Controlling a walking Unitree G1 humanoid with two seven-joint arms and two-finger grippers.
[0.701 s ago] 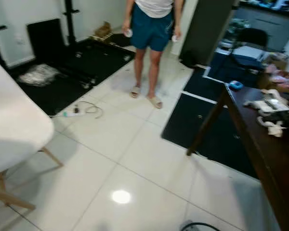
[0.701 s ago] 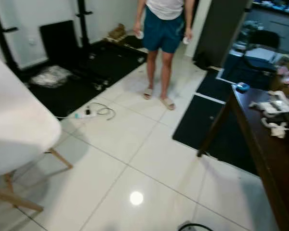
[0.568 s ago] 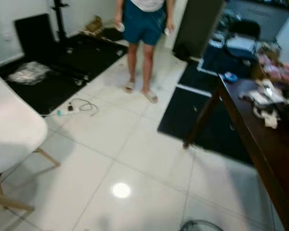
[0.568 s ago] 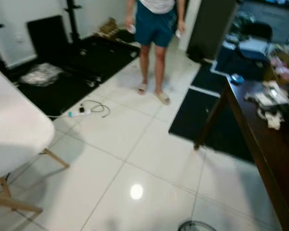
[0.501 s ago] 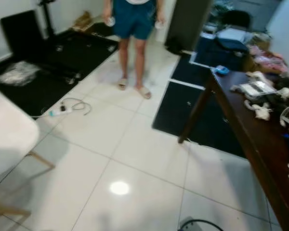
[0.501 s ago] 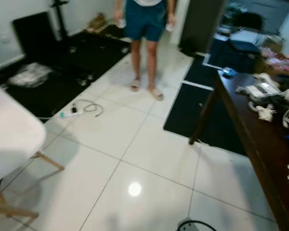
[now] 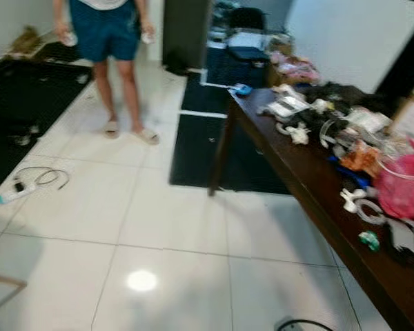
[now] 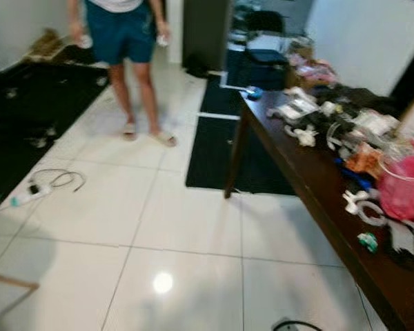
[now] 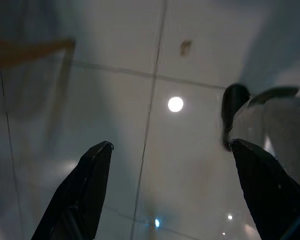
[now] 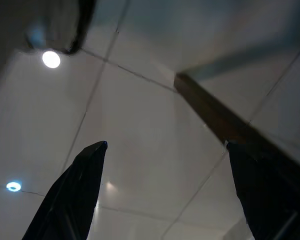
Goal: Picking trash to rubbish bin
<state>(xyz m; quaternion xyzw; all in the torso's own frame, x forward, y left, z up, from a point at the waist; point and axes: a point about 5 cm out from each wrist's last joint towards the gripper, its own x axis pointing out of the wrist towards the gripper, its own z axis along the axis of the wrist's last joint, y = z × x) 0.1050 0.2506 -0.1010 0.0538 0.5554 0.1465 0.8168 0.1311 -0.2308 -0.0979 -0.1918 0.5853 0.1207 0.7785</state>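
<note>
A long dark wooden table [image 7: 310, 189] runs along the right, covered with clutter. On it lie crumpled white scraps [image 7: 294, 132], an orange wrapper [image 7: 362, 157], a pink plastic bag [image 7: 402, 185] and several small white and green bits [image 7: 364, 222]. In the left wrist view my left gripper [image 9: 170, 144] hangs open over the glossy white floor tiles, holding nothing. In the right wrist view my right gripper [image 10: 166, 144] is open too, above the tiles and near a brown table leg [image 10: 215, 120].
A person [image 7: 109, 41] in blue shorts and sandals stands at the far left. Black mats [image 7: 193, 148] lie beyond the table's end and at the left edge. A power strip with its cable [image 7: 24, 185] lies on the floor. White tiles [image 7: 172, 227] stretch ahead.
The camera has swung to the right: the white chair has almost left the picture, the person has shifted to the left, and much more of the cluttered table is in sight.
</note>
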